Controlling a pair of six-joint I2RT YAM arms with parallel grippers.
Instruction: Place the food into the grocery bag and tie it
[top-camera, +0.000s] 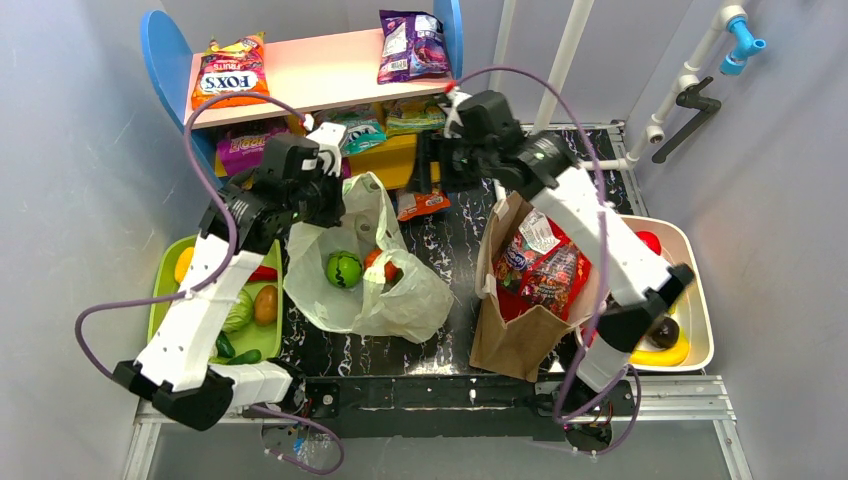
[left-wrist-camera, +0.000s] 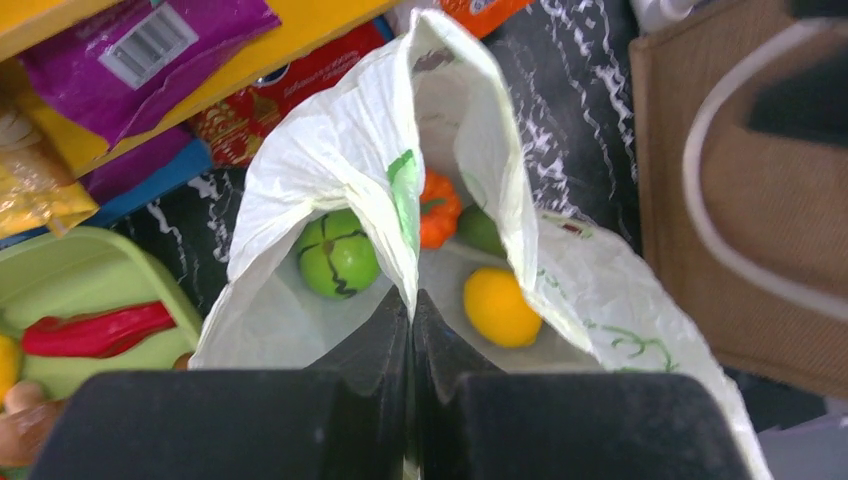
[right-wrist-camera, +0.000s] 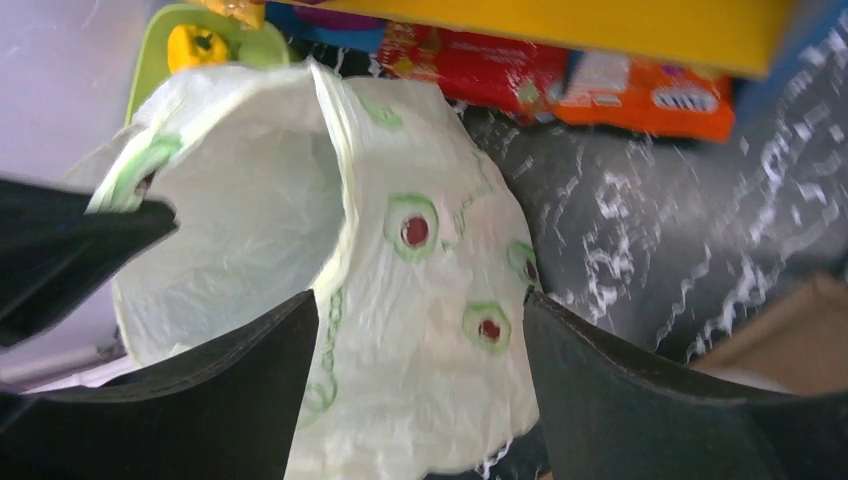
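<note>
Three views, top first: grocery bag (top-camera: 410, 300) slumped on black marbled surface (top-camera: 450, 250), between green tray (top-camera: 162, 275) and brown paper bag (top-camera: 510, 345). Snack shelf (top-camera: 320, 70) behind, grey walls, white pipes (top-camera: 575, 45).

Left wrist: left gripper (left-wrist-camera: 411, 300) pinched tight on bag's rim fold. Green piece (left-wrist-camera: 338, 255), orange piece (left-wrist-camera: 438, 210), yellow piece (left-wrist-camera: 500, 305) sit inside. Loading looks done, tying step in hand.

Right wrist: right gripper (right-wrist-camera: 420, 300) spread wide, bag panel between its fingers, nothing held. Next move probably: clamp that side, then cross both ends.
</note>
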